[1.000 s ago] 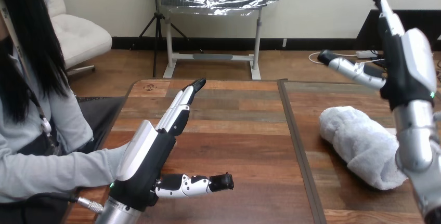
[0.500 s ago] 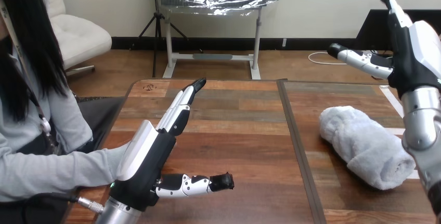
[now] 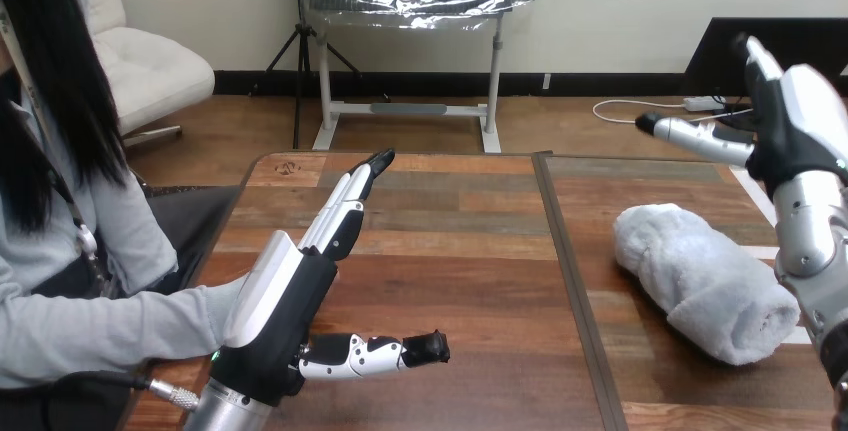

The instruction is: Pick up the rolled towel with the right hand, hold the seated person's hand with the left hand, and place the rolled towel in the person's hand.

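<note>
Wooden tabletop (image 3: 450, 251) planks run across the view, split by a dark seam (image 3: 570, 281), and the rolled towel (image 3: 700, 286) lies right of that seam at about 4 o'clock, resting free on the wood with nothing touching it. The main risk, as I judge it, sits with the right hand (image 3: 795, 126): it hangs in the air at about 2 o'clock, above and beyond the roll, so it must come down and back to grasp. A shallow grip could catch only the outer layer and let the soft roll unwind, or a glancing touch could nudge it toward the tabletop's right edge, which lies close by. A second risk is at 7 o'clock, where the left hand (image 3: 285, 296) stands just beside the person's sleeve (image 3: 100, 326); the person's hand is hidden behind it, so closing there could miss the hand or pinch cloth instead. The right hand is spread wide, fingers pointing forward toward 11 o'clock and thumb (image 3: 690, 136) stretched toward 9 o'clock, holding nothing. The left hand is likewise fully extended, fingers (image 3: 345, 206) pointing toward 1 o'clock, thumb out toward 3 o'clock, grasping nothing; whether it touches the person I cannot tell.
</note>
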Robot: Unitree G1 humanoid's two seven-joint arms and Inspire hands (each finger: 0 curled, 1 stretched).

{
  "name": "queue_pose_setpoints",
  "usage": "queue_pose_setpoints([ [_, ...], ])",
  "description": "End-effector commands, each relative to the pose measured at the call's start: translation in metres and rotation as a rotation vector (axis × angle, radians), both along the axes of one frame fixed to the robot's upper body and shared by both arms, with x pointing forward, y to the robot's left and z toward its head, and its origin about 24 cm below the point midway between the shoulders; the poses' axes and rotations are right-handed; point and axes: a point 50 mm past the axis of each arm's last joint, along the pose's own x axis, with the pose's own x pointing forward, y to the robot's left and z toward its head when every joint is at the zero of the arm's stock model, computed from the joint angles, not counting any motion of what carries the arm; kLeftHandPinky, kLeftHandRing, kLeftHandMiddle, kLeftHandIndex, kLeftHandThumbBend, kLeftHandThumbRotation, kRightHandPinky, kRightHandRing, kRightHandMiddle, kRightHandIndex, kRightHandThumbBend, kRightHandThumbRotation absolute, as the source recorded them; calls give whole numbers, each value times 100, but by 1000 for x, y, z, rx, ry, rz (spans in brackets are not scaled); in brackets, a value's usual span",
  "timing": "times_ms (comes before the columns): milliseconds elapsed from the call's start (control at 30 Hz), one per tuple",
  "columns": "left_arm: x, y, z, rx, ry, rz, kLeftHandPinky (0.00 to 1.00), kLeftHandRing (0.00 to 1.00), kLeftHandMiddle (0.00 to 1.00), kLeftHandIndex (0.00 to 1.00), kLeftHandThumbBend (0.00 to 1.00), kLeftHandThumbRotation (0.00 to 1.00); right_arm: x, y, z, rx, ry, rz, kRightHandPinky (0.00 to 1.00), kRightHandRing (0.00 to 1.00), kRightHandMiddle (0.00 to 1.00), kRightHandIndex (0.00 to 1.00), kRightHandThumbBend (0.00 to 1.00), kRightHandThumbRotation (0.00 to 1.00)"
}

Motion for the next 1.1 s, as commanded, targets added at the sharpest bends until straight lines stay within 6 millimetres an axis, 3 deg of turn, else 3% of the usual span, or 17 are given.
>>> queue_pose_setpoints([
  [0, 12, -6, 20, -31, -101, -9, 96, 99, 100, 100, 100, 61, 16, 5, 29, -10, -33, 1, 84, 96, 98, 97, 100, 62],
  [133, 12, -5, 20, -30, -104, -8, 96, 99, 100, 100, 100, 61, 17, 5, 25, -24, 16, -12, 77, 95, 98, 97, 100, 62],
  [300, 11, -5, 20, -39, -100, -15, 96, 100, 100, 100, 100, 61, 16, 5, 20, -15, 55, -23, 77, 95, 98, 97, 100, 62],
  [600, 10, -5, 20, -32, -103, -18, 97, 100, 100, 100, 100, 60, 12, 4, 7, -18, 134, -39, 82, 96, 97, 97, 100, 58],
  [800, 9, -5, 21, -34, -106, -18, 97, 100, 100, 100, 100, 61, 9, 5, -3, -32, 185, -42, 92, 96, 97, 97, 100, 59],
  [1067, 8, -4, 21, -38, -108, -14, 97, 100, 100, 100, 100, 61, 4, 7, -16, -34, 227, -41, 90, 95, 96, 96, 100, 59],
])
